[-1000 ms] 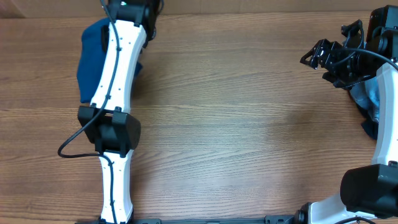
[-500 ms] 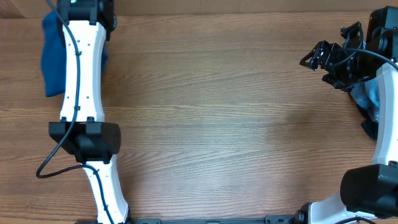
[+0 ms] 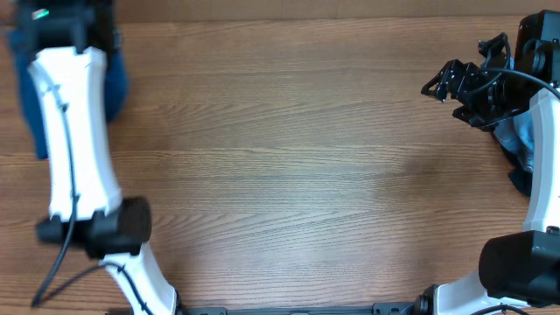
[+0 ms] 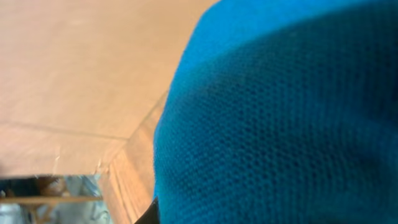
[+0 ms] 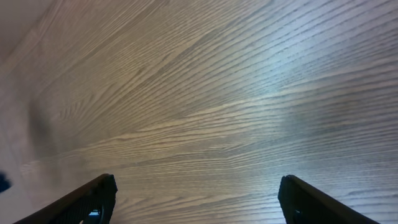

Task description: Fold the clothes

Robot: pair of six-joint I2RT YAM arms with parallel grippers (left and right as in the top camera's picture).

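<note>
Well, the left gripper is pinched shut on the shirt, which bunches right under it and spills out on either side of its arm. The right gripper hangs wide open over the table, holding nothing, with a crumpled cloth just behind it.

Robot lab setup: wood-grain table, left arm, right arm.

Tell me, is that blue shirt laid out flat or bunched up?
Bunched up. The blue shirt shows only as a narrow clump under the left arm; whether neatly folded, cannot tell.
</note>
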